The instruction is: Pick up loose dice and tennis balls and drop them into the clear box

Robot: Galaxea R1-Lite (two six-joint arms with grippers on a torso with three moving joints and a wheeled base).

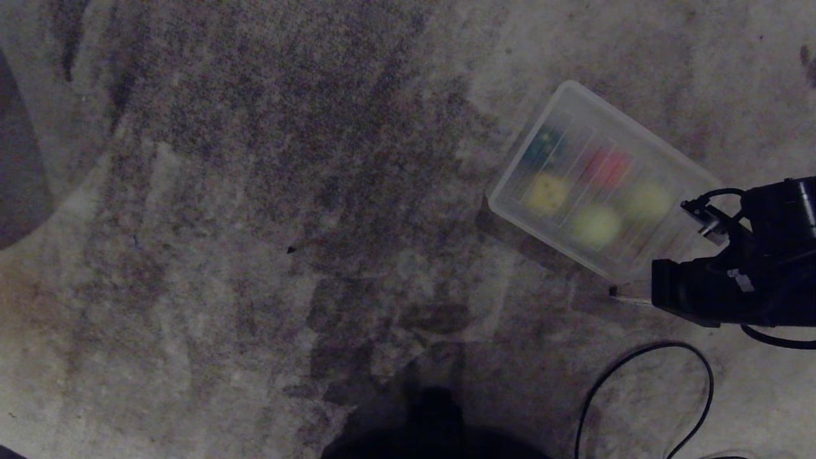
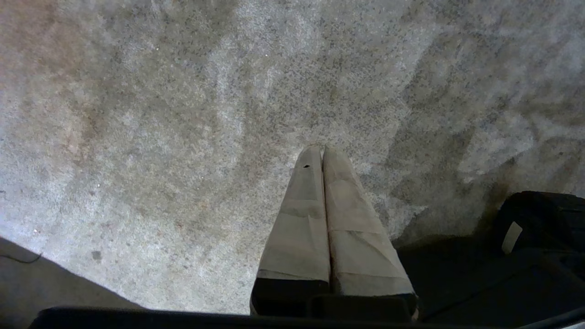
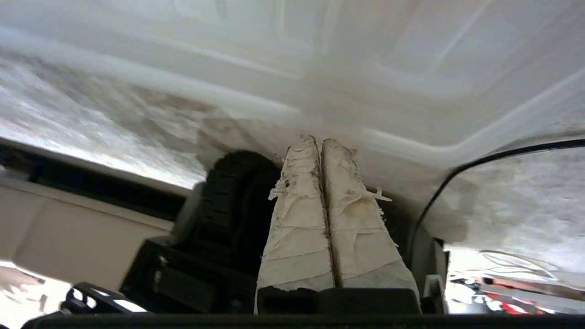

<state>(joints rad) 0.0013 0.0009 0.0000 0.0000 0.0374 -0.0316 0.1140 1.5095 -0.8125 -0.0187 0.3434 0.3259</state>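
A mottled grey carpet (image 1: 255,191) fills the scene. The clear box (image 1: 695,175) is set at the far right, tilted diagonally. Inside it, blurred through the plastic, are seen a dark green die (image 1: 545,145), a red die (image 1: 609,167), a yellow die (image 1: 548,194) and two tennis balls (image 1: 596,224). The right gripper (image 3: 318,140) is held at the box's near right corner, its taped fingers (image 3: 299,219) pressed together on nothing. The left gripper (image 2: 320,150) is pointed at bare carpet, fingers likewise together. A black cable (image 1: 644,389) is looped at the near right.

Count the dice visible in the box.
3, all inside the clear box: green die, red die, yellow die. Another may be hidden; the ribbed cover blurs everything.
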